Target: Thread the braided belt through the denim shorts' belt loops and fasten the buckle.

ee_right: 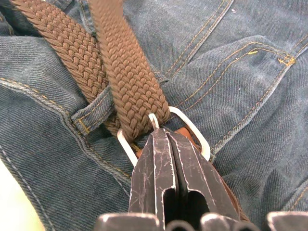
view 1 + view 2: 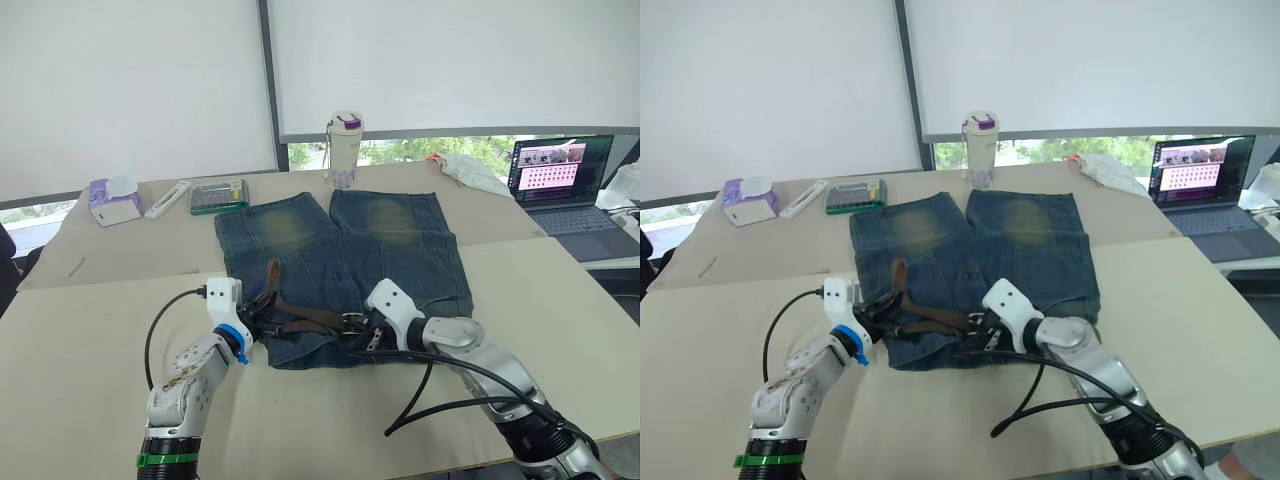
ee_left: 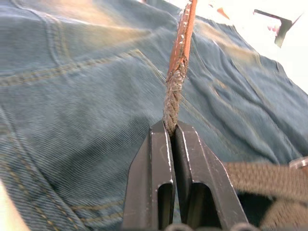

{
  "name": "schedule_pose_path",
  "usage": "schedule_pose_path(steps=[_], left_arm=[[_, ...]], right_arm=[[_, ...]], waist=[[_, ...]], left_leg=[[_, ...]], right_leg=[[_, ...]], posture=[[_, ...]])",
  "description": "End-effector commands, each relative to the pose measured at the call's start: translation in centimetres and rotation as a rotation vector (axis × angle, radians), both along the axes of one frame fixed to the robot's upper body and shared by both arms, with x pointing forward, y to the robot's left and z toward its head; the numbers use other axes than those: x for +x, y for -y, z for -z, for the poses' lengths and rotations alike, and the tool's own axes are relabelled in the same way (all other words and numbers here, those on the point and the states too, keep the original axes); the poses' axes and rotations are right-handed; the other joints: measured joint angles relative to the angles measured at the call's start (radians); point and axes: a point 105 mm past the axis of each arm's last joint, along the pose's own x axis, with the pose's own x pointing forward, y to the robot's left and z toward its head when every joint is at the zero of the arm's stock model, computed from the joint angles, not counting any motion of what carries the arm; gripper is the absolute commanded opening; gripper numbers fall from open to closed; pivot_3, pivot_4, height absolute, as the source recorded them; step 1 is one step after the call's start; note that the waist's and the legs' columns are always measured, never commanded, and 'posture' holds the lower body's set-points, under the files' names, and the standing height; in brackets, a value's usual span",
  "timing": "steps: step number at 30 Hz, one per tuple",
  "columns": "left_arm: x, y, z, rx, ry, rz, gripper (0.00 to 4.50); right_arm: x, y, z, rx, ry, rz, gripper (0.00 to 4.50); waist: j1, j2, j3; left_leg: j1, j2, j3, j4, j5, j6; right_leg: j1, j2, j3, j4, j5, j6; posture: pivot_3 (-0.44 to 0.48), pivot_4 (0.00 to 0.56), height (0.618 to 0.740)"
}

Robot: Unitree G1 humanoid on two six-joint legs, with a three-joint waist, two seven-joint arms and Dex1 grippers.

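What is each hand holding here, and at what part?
The left hand pinches the braided belt edge-on, near its reddish tip end. The right hand is shut at the buckle, gripping that end of the belt.

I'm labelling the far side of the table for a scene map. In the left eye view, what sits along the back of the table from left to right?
Purple tissue box → flat white remote-like bar → clear green-tinted plastic case → cream tumbler with purple lid → crumpled white cloth → open dark laptop.
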Motion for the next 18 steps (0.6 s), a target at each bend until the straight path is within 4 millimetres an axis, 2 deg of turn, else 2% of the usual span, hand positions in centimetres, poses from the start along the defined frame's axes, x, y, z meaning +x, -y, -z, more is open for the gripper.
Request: schedule_pose_path(steps=[1,6,10,18], left_arm=[[0.3,-3.0,-0.8,0.004,0.022,-0.121,0.0],[0.2,-2.7,-1.1,-0.004,0.03,-0.113,0.0],[0.3,-1.2,-2.3,-0.029,0.069,-0.052,0.0],[0.7,3.6,-7.5,-0.161,0.174,0.147,0.0]], right_arm=[[0.0,1.1,1.8,-0.048,-0.049,0.036,0.03],[-0.3,0.9,2.4,-0.058,-0.066,0.014,0.03],[-0.6,0.8,3.3,-0.08,-0.095,-0.001,0.03],[-0.9,1.0,4.7,-0.135,-0.123,-0.023,0.03]], waist=[[-0.002,0.0,0.0],[-0.005,0.0,0.0],[-0.006,0.0,0.0],[-0.004,-0.003,-0.003]], left_leg=[[0.0,0.0,0.0,0.0,0.0,0.0],[0.0,0.0,0.0,0.0,0.0,0.0],[0.001,0.0,0.0,0.0,0.0,-0.001],[0.003,0.0,0.0,0.0,0.0,0.0]], right_leg=[[0.0,0.0,0.0,0.0,0.0,0.0],[0.0,0.0,0.0,0.0,0.0,0.0],[0.0,0.0,0.0,0.0,0.0,0.0],[0.003,0.0,0.0,-0.001,0.0,0.0]], posture=[[0.0,0.15,0.74],[0.0,0.15,0.74],[0.0,0.15,0.74],[0.0,0.15,0.74]])
